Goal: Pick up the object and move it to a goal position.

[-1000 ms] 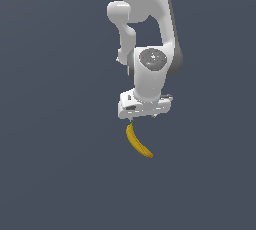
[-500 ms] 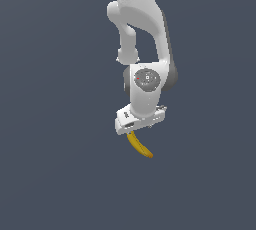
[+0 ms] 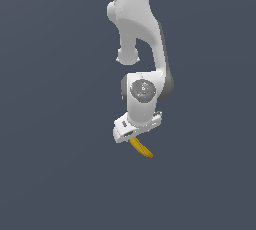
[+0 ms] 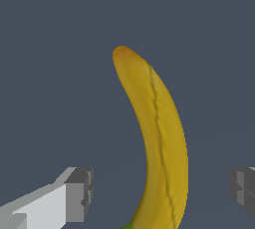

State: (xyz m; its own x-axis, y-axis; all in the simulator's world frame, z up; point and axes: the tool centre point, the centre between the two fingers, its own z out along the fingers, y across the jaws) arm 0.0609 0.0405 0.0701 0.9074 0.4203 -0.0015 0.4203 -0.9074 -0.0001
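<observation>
Your gripper [image 4: 157,193] hangs w/ jaws spread wide, gripping nothing. Banana [image 4: 157,138] lies on the floor directly below, centred btwn the fingers [image 4: 77,195], so it's lined up for a straight descent & pinch.

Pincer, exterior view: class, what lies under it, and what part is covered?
Under the pincer lies a yellow banana; its far end pokes out below. The hand covers the rest there. The wrist view shows open fingers either side, not touching.
</observation>
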